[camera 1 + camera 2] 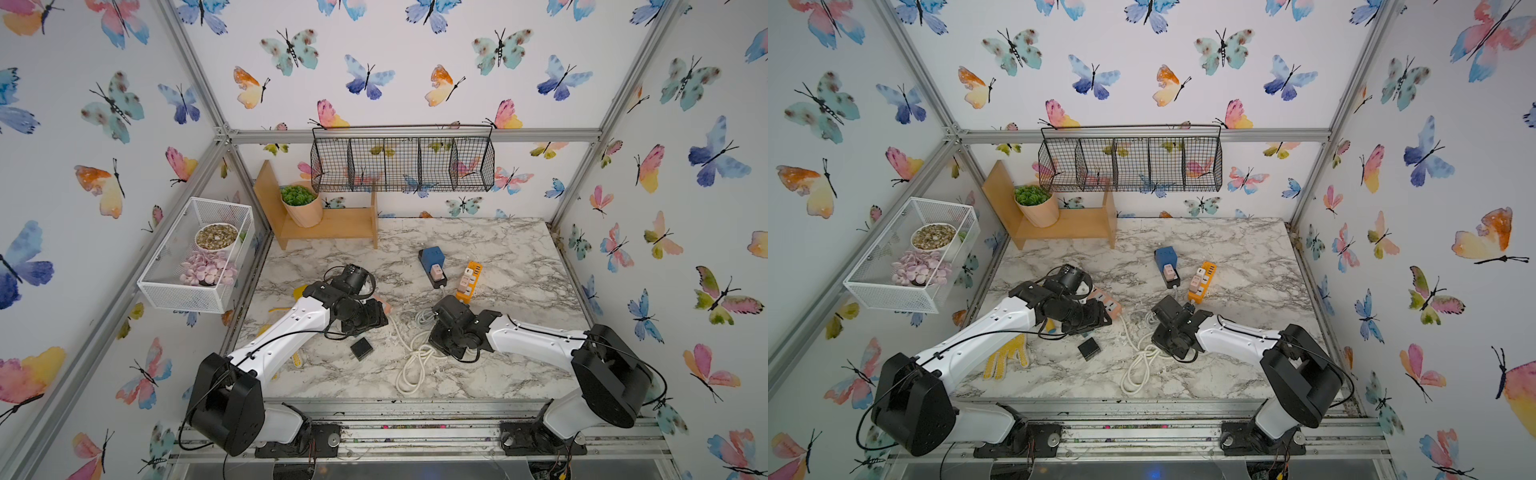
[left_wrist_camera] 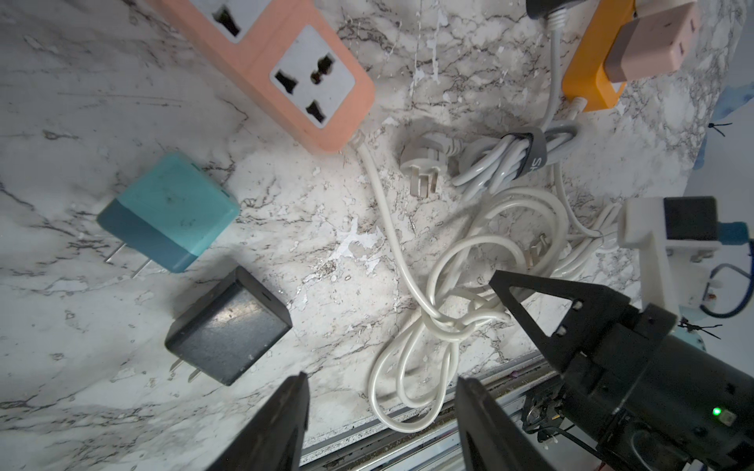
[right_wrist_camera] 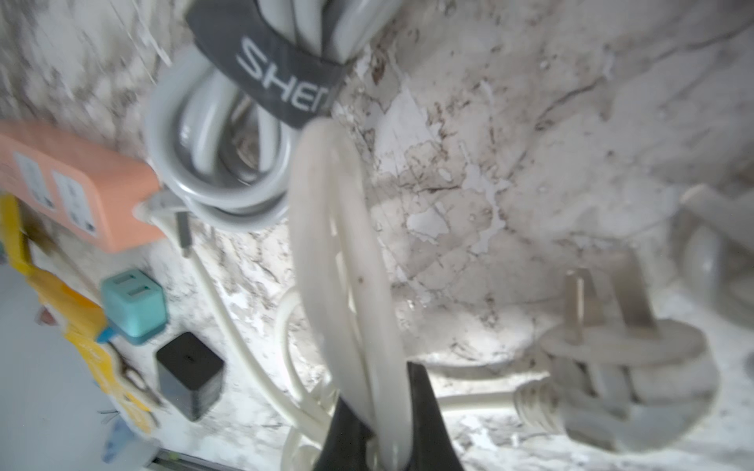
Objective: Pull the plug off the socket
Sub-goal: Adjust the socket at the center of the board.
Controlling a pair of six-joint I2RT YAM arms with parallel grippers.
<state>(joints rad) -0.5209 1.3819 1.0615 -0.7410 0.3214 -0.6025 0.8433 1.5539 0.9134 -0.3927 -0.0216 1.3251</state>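
Robot-lab booth: aluminium frame (image 1: 540, 135).

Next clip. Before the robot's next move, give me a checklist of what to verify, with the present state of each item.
1. Open, empty left hand: ok.
2. Is the right hand free to take a plug? Not ok. It is shut on the white cord.
3. Plug to pull: ok. A pink plug sits in the orange power strip.
4. Strip braced: not ok. Neither hand touches it.
5. Loose items: ok. The teal adapter and black adapter lie unplugged beside the salmon power strip.
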